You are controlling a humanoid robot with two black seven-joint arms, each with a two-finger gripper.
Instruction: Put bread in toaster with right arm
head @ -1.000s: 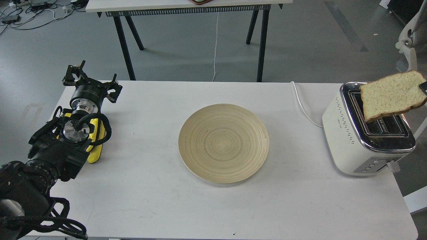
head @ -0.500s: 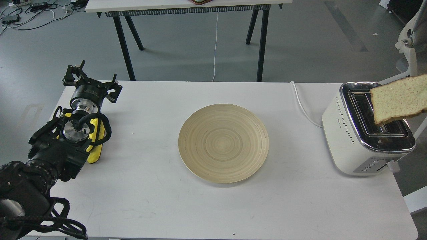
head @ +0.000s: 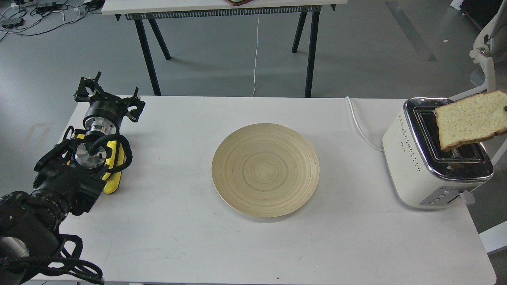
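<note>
In the head view we see the bread (head: 471,118) tilted above the toaster (head: 433,158), which stands at the right side of the table (head: 166,237). Our right gripper is almost out of view, but it holds the bread. Our left gripper (head: 107,95) rests at the far left with its fingers spread apart, holding nothing. A round plate (head: 265,170) lies in the middle.

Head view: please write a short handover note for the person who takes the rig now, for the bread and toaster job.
Left end effector: open, holding nothing, at the left part of the table; the arm rests there.
Right end effector: almost fully outside the picture at the right edge, holding the bread.
Bread: in the air, tilted, above the right side of the toaster; its lower edge is not inside a slot.
Toaster: at the right end of the table, both slots look empty.
Plate: at the table centre, nothing on it.
Done: bread lifted and brought over the toaster.
Left: line the slice up with a slot, lower it in, release.
</note>
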